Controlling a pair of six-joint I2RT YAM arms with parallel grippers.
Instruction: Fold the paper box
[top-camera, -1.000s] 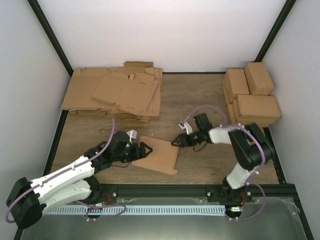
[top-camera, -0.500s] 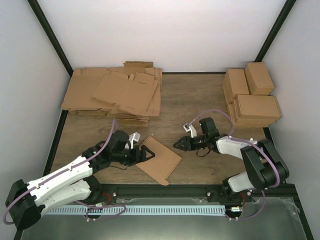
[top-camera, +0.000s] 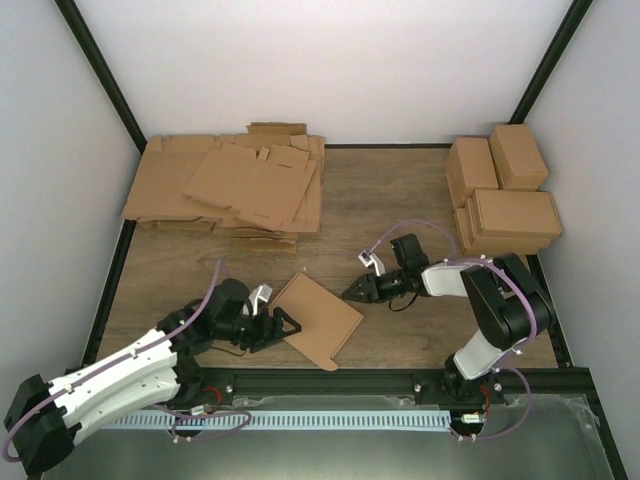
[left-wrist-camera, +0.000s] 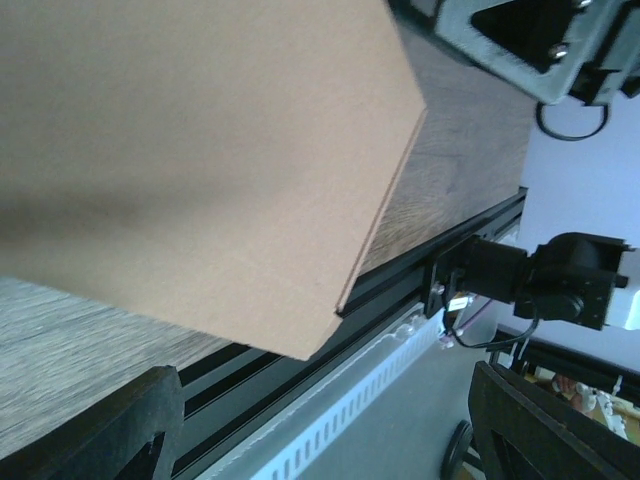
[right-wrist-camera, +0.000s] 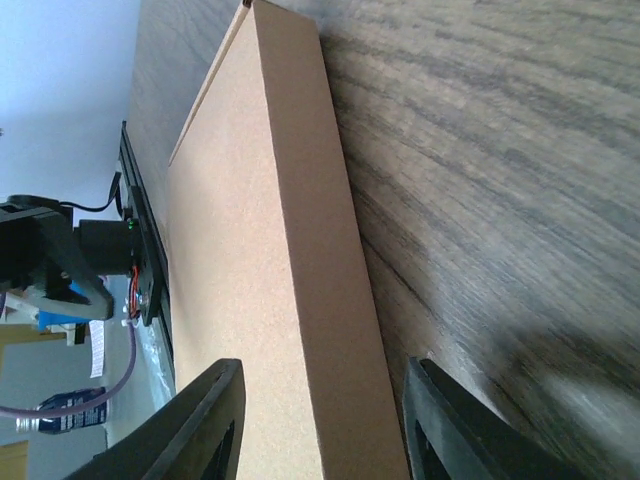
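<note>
The paper box (top-camera: 320, 320) lies flat and closed on the wood table, turned like a diamond near the front rail. My left gripper (top-camera: 287, 327) is open at the box's left corner. In the left wrist view the box (left-wrist-camera: 200, 170) fills the upper left, and the left gripper (left-wrist-camera: 328, 372) stands wide open with nothing between its fingers. My right gripper (top-camera: 350, 292) sits at the box's far right edge. In the right wrist view the right gripper (right-wrist-camera: 322, 365) is open, its jaws straddling the box's side wall (right-wrist-camera: 320, 250) with a small gap on each side.
A heap of flat cardboard sheets (top-camera: 225, 190) covers the back left. Several folded boxes (top-camera: 505, 195) are stacked at the back right. The black front rail (top-camera: 330, 382) runs just below the box's near corner.
The box has turned to sit like a diamond. My left arm has drawn back toward the near left. The right gripper stayed at the box's right edge.
</note>
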